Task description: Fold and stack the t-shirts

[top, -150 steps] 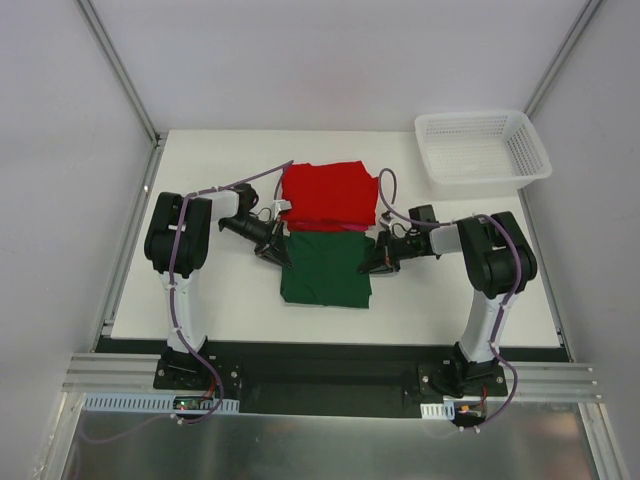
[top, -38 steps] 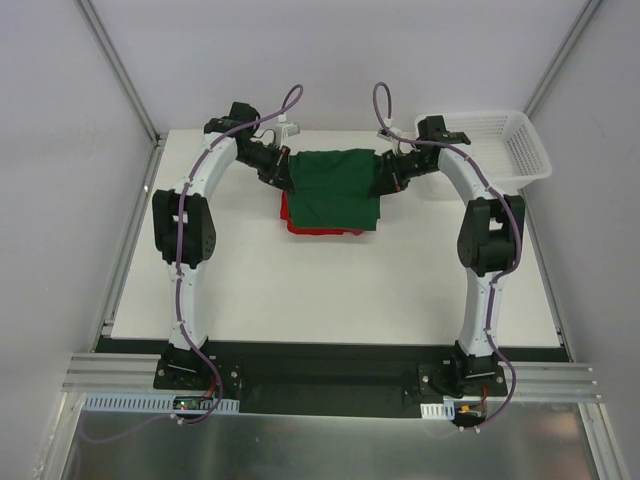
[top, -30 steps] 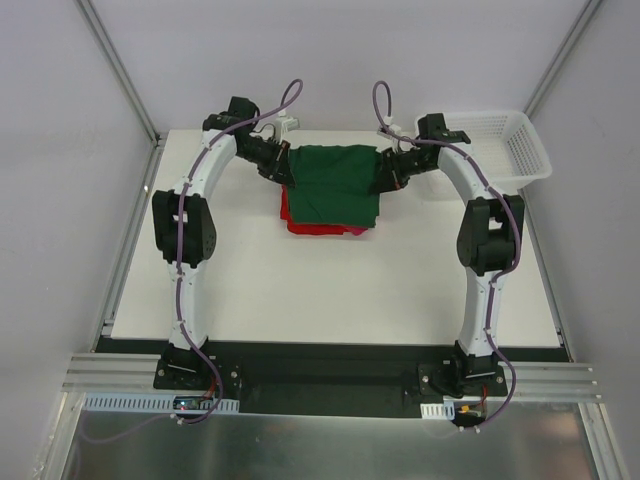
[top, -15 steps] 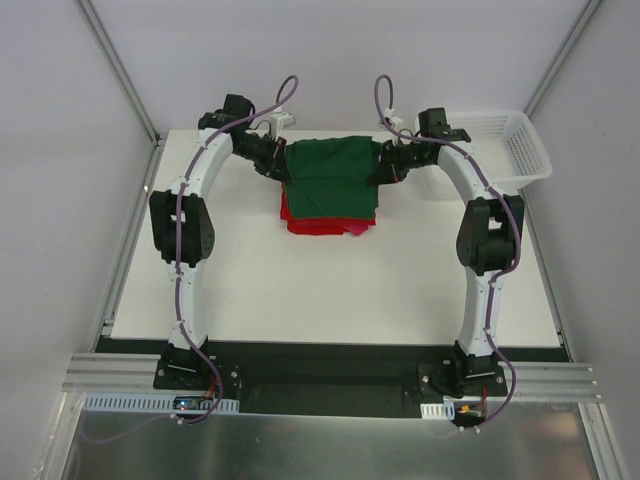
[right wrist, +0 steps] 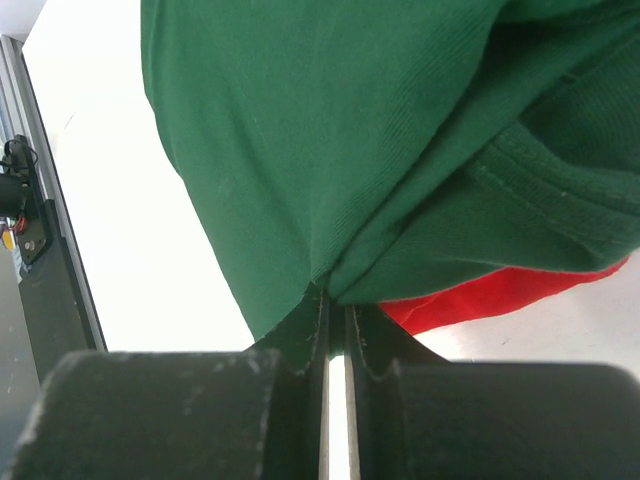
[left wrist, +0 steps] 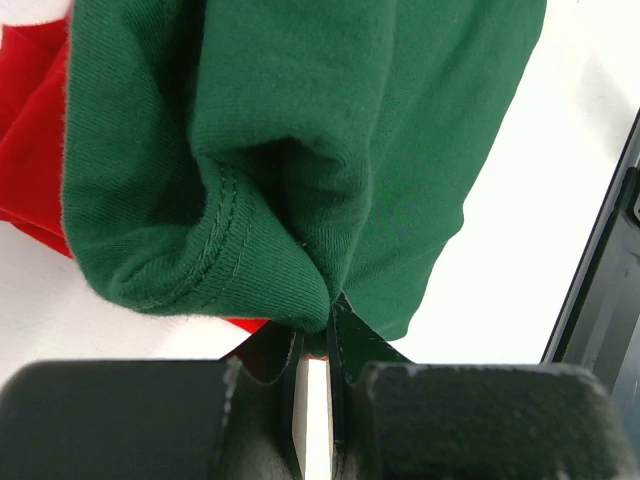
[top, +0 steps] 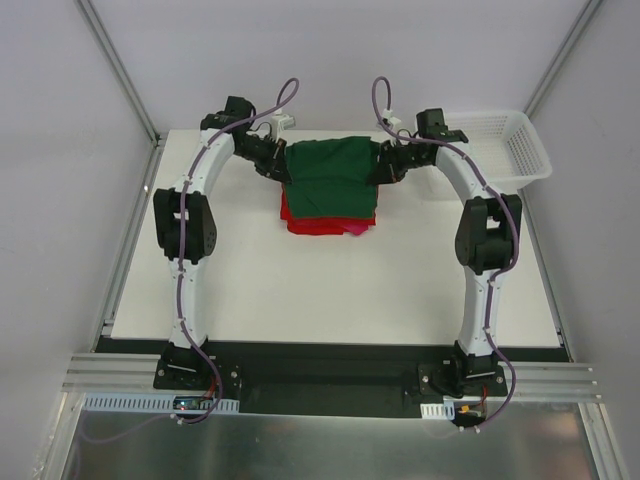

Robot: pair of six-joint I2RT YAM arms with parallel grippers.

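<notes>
- Looking at the green shirt (top: 330, 172) first: it's folded and is held up above the red shirt (top: 322, 222), toward the back middle of the table (top: 330, 290).
- The red shirt lies flat underneath. A strip of it sticks out along the near edge of the green one, and there's a thin sliver on the left side too.
- The green one covers the far part of the red one, so the two edges closest to us don't line up.
- Our left gripper (top: 282, 168) is clamped on the green shirt's left edge. On the left wrist camera we see its fingers (left wrist: 352, 345) pinched tight, with a stitched hem fold bunched up right above them.
- Our right gripper (top: 381, 170) is doing the same on the right edge. Its wrist camera shows the jaws squeezed onto a thin layer of green cloth, with red peeking out just below and to the side.
- The cloth gathers into soft folds at both pinch points, while the middle of the shirt looks fairly smooth from above.
- Both arms stretch far forward and arch inward, one on each side of the shirts.
- A purple cable (top: 285, 100) loops up over each wrist.
- There's a white basket (top: 535, 150) at the far right corner of the table, just past the right arm and well apart from the shirts.
</notes>
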